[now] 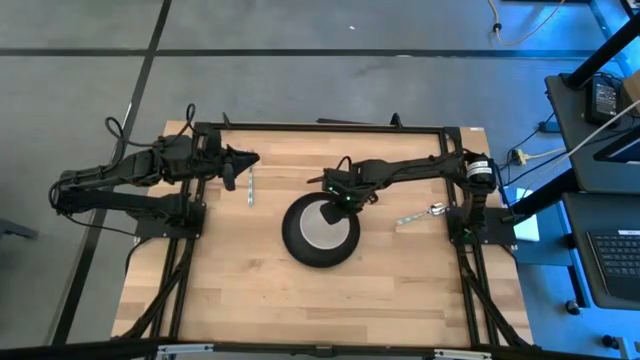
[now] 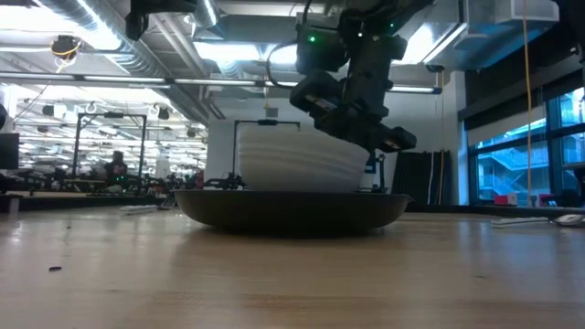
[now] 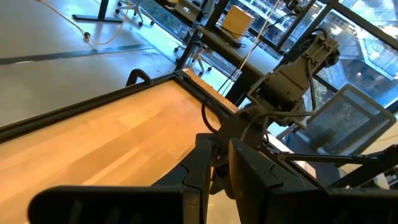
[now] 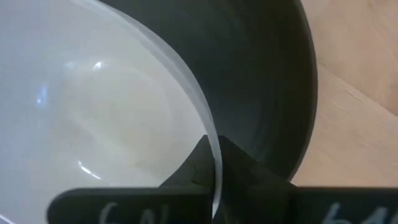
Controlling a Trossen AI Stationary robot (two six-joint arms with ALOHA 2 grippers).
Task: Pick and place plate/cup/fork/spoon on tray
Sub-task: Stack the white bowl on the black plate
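1. Right gripper is pinching the white cup's rim; cup sits on the black plate mid-bench.
2. Left gripper near the bench's far-left corner, fingers slightly open, holding nothing, beside the fork.
3. Spoon lies by the right edge.

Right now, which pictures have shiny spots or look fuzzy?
Right wrist view: small glints on the round white cup, whose rim the right gripper pinches, fingers blurred. Low view: bright ceiling lights behind; the flat matte-black plate looks dark. High view: blue light at the right edge.
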